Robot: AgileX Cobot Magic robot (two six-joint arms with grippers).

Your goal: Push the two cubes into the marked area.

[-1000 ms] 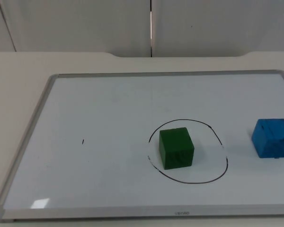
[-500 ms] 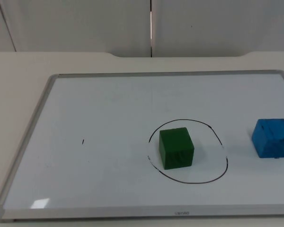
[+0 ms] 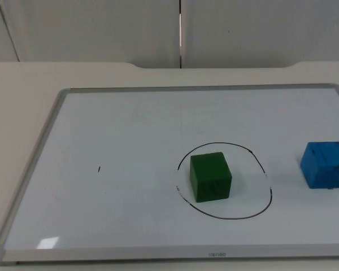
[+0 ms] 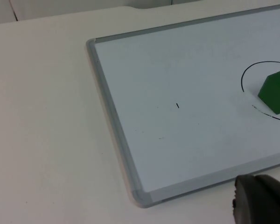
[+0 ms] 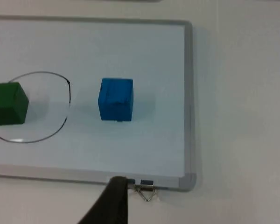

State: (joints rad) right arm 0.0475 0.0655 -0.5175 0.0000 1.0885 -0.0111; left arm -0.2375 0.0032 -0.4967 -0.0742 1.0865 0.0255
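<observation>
A green cube (image 3: pixel 210 176) sits inside the black hand-drawn circle (image 3: pixel 226 218) on the whiteboard (image 3: pixel 34 169). A blue cube (image 3: pixel 325 164) rests on the board to the right of the circle, outside its line and a gap away. The left wrist view shows my left gripper (image 4: pixel 261 201) over the bare table off the board's front edge, well away from the green cube (image 4: pixel 276 91). The right wrist view shows my right gripper (image 5: pixel 110 205) just off the board's front edge, in front of the blue cube (image 5: pixel 115 99) and apart from it.
The whiteboard has a raised grey frame (image 5: pixel 189 93) all round. A small metal clip (image 5: pixel 145 191) hangs on its front edge near my right gripper. A short black pen mark (image 3: pixel 99 169) lies on the board's left half. The grey partition wall (image 3: pixel 101 28) stands behind the table.
</observation>
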